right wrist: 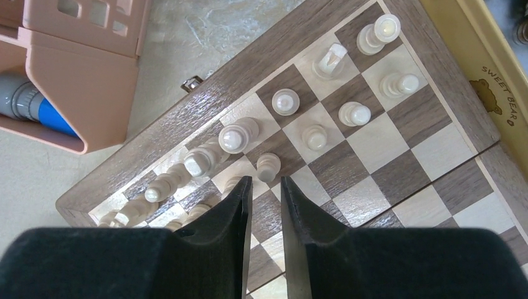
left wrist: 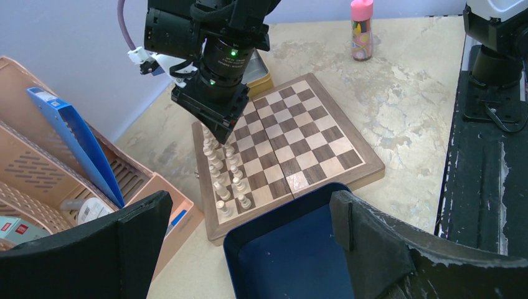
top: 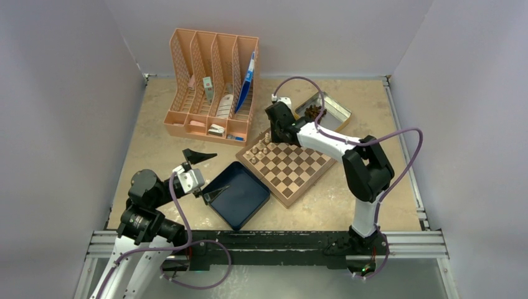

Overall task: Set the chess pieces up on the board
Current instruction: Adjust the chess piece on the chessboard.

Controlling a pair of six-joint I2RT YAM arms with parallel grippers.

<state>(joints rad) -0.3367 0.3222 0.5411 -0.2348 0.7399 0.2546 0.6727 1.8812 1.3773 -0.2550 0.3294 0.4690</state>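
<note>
The board (top: pixel 292 168) lies at the table's middle, turned like a diamond. Several pale chess pieces (top: pixel 261 149) stand in two rows along its far left edge. My right gripper (top: pixel 269 135) hangs just above those rows, pointing down. In the right wrist view its jaws (right wrist: pixel 266 182) stand a narrow gap apart with a pawn (right wrist: pixel 268 166) between their tips. My left gripper (top: pixel 205 175) is wide open and empty by the blue tray's left corner. The left wrist view shows the pieces (left wrist: pixel 227 174) under the right gripper (left wrist: pixel 219 134).
A dark blue tray (top: pixel 240 196) touches the board's near left edge. A peach file organiser (top: pixel 212 87) stands at the back left. A metal tin (top: pixel 330 109) holding dark objects sits behind the board. A pink bottle (left wrist: pixel 361 28) stands farther off.
</note>
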